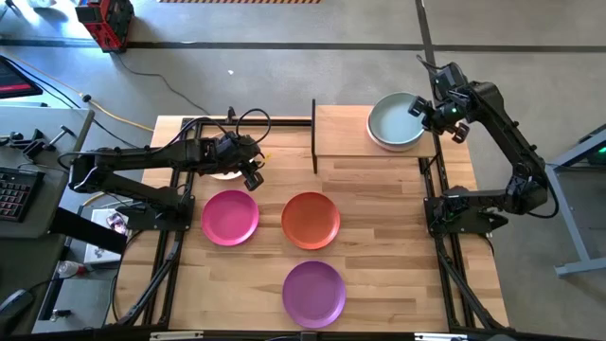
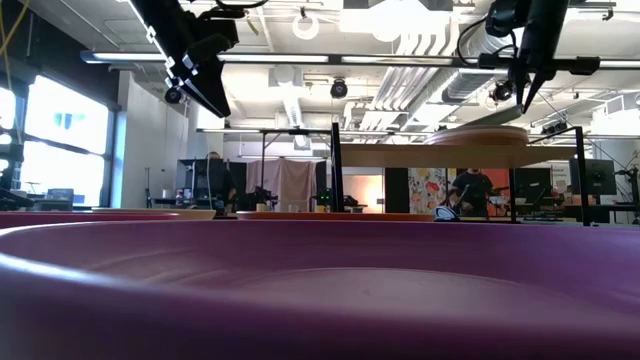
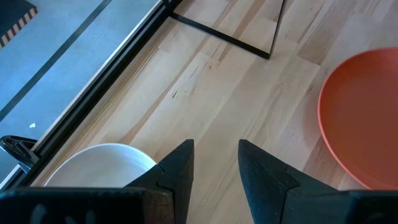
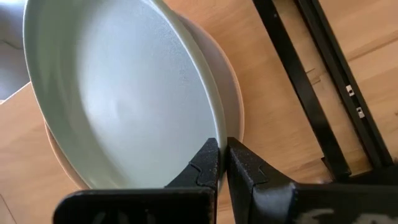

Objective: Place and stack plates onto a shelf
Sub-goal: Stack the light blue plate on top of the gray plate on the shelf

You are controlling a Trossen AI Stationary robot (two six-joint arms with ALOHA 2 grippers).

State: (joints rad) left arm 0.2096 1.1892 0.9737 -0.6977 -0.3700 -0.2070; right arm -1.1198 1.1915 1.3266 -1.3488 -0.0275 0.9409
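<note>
On the right end of the shelf (image 1: 346, 133) we see the grey-green plate (image 1: 396, 121) sitting on a pale plate (image 4: 233, 118), and the right gripper (image 4: 222, 163) pinches its rim with fingers closed. This stack is near the shelf's edge, so we think a careless release could push it off. The left gripper (image 3: 214, 163), fingers apart and empty, hovers over the cream plate (image 3: 102, 165). The magenta plate (image 1: 229, 217), orange plate (image 1: 311, 219) and purple plate (image 1: 313, 292) lie apart on the table (image 1: 398, 246), with free room.

Bright overhead lighting; blurred foreground
</note>
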